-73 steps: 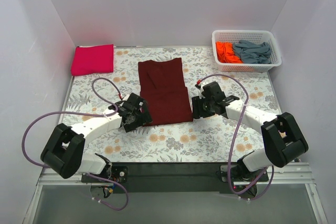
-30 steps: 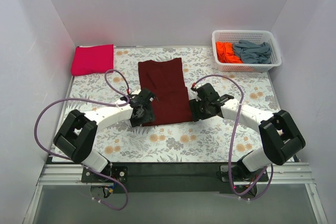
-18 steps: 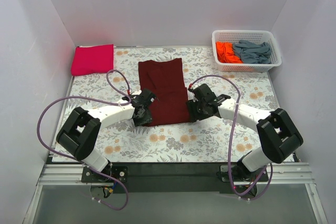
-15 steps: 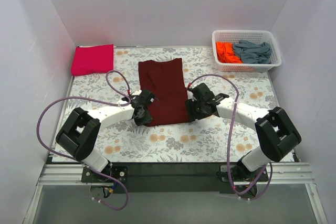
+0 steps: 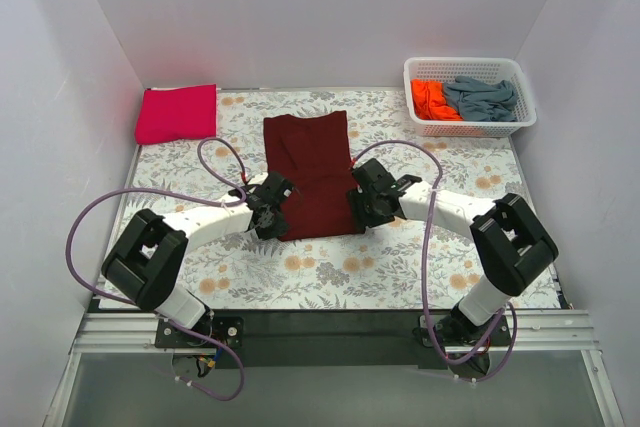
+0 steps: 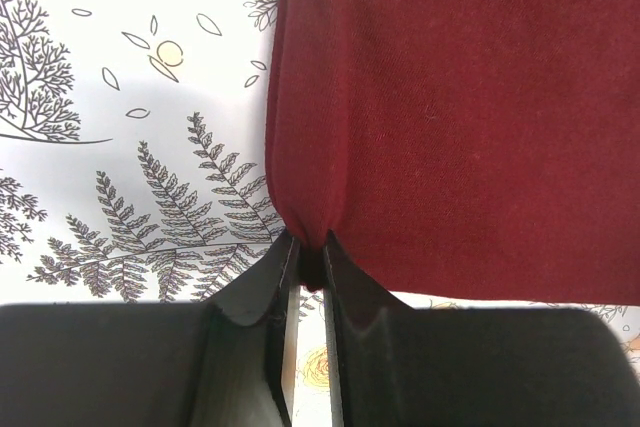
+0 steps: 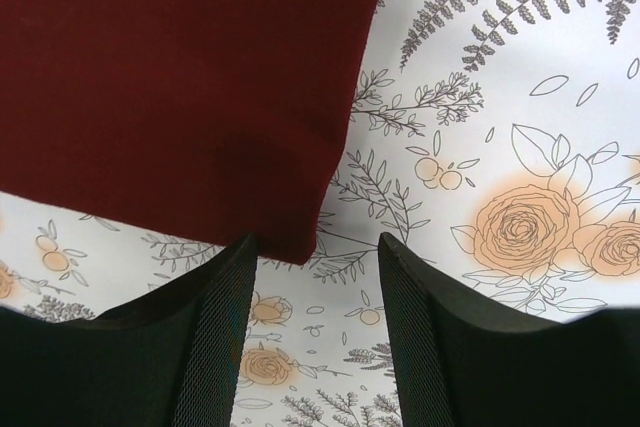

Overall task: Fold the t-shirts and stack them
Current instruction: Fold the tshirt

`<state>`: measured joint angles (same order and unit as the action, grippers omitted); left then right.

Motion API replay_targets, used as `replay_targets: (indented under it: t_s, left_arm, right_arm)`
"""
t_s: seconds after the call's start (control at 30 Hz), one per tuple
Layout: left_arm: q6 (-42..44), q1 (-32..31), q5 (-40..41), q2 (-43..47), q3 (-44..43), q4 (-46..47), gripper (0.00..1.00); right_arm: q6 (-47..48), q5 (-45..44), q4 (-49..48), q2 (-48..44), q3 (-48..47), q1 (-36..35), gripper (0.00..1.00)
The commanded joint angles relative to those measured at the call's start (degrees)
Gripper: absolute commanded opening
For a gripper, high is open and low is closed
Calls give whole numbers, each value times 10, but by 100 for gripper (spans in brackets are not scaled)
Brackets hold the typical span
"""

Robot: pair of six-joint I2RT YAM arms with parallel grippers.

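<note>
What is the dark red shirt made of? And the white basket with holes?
The dark red shirt looks like soft, matte knit cloth, maybe cotton: its surface is faintly fuzzy and it puckers into folds at one corner. The white basket looks like smooth hard plastic, moulded as an open lattice.

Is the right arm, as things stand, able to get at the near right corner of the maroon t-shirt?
Probably yes. The right tool stands open, the corner of the maroon t-shirt lies flat between its fingers, and nothing covers it; only the floral table cloth is around it.
</note>
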<state>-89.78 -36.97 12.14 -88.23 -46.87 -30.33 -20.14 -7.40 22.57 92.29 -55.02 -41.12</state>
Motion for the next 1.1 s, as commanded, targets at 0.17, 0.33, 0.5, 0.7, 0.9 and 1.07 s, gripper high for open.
replay_targets:
  t_s: [0.17, 0.33, 0.5, 0.7, 0.9, 1.07]
  left_arm:
    - [-2, -5, -29, -8, 37, -39, 0]
    - [-6, -5, -37, 8, 45, -39, 0]
    - [-7, -5, -41, 17, 49, -39, 0]
    - [-7, -5, -41, 25, 49, -40, 0]
    - [-5, -5, -45, 26, 49, -39, 0]
    - [-11, -5, -54, 40, 53, -72, 0]
  right_arm:
    - [-24, -40, -3, 45, -12, -19, 54]
    - [-28, -30, -3, 77, 17, -26, 49]
    - [-38, -17, -4, 80, 78, -26, 42]
    - [-45, 14, 7, 90, 123, -26, 34]
    - [-44, 23, 16, 93, 136, -26, 15]
    - [-30, 39, 50, 58, 146, -26, 1]
